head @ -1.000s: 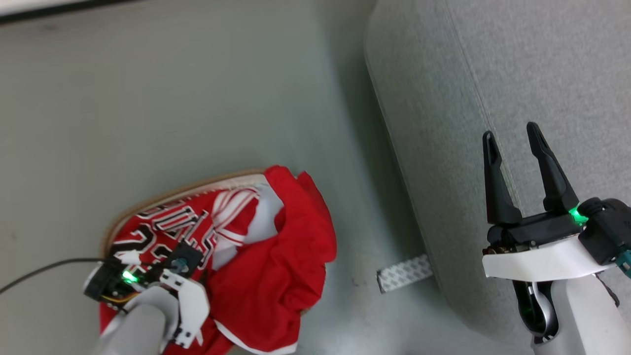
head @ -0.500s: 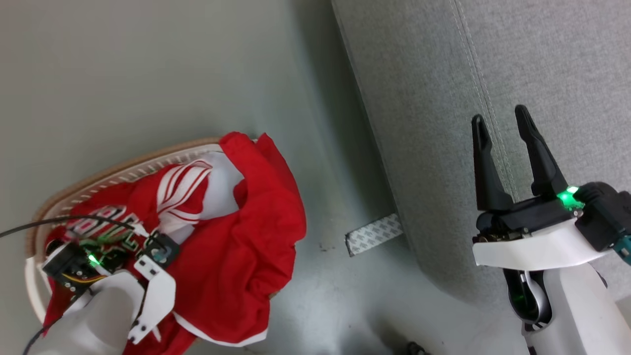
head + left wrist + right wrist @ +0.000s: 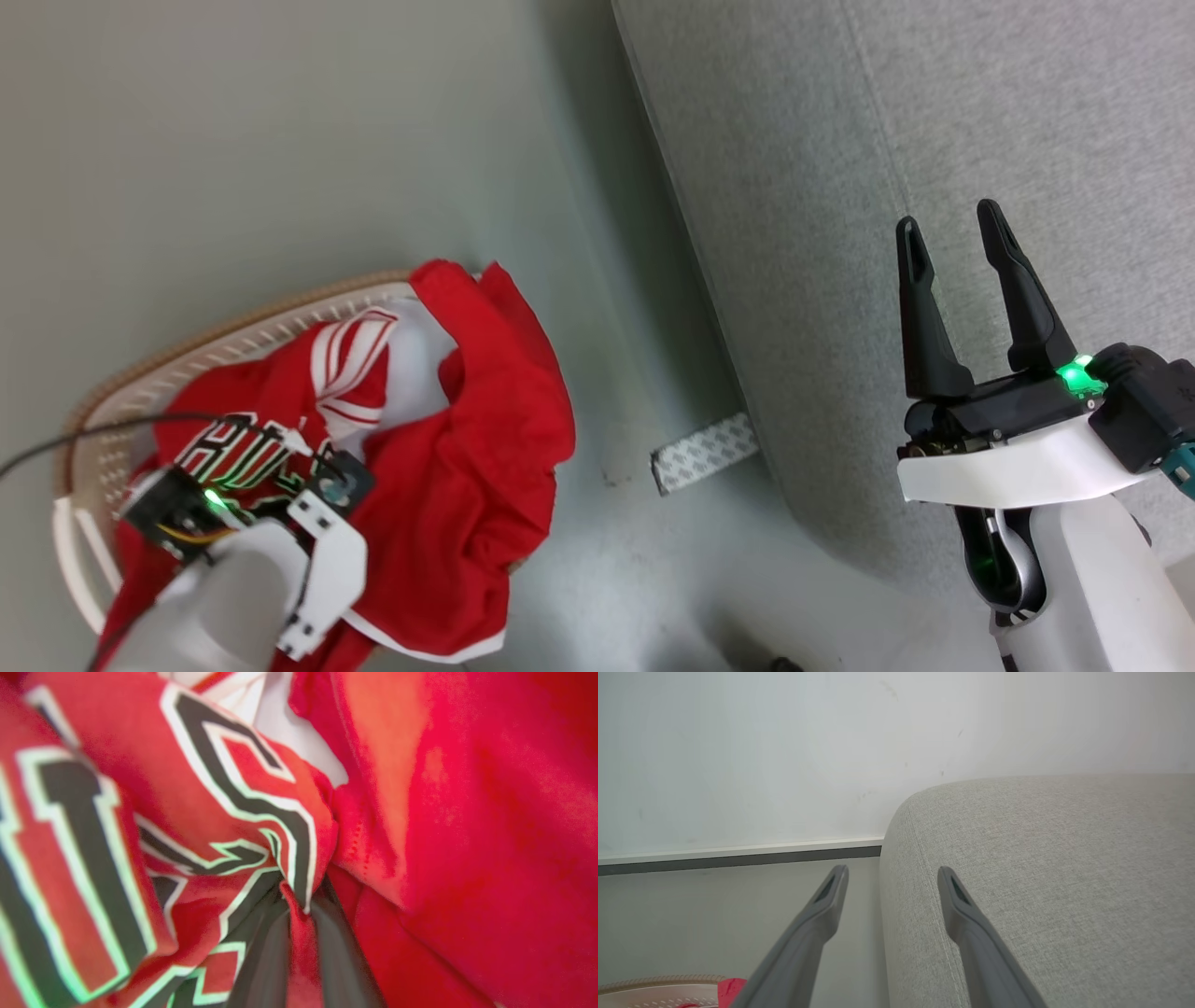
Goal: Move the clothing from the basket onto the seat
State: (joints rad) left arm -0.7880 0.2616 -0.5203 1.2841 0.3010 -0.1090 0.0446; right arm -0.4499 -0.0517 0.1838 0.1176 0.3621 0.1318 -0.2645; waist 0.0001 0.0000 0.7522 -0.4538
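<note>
left wrist: my left fingers clamp bright red basketball jersey fold | head: cream holed plastic basket beneath; my right fingers wide at light-grey fabric seat edge

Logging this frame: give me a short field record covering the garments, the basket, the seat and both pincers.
left pincer: shut on the jersey, a fold pinched between its fingers
right pincer: open, holding nothing, above the seat
jersey: in the basket
plain red garment: in the basket, draped over its rim on the seat side
basket: on the floor, left of the seat
seat: no clothing on the part in view
</note>
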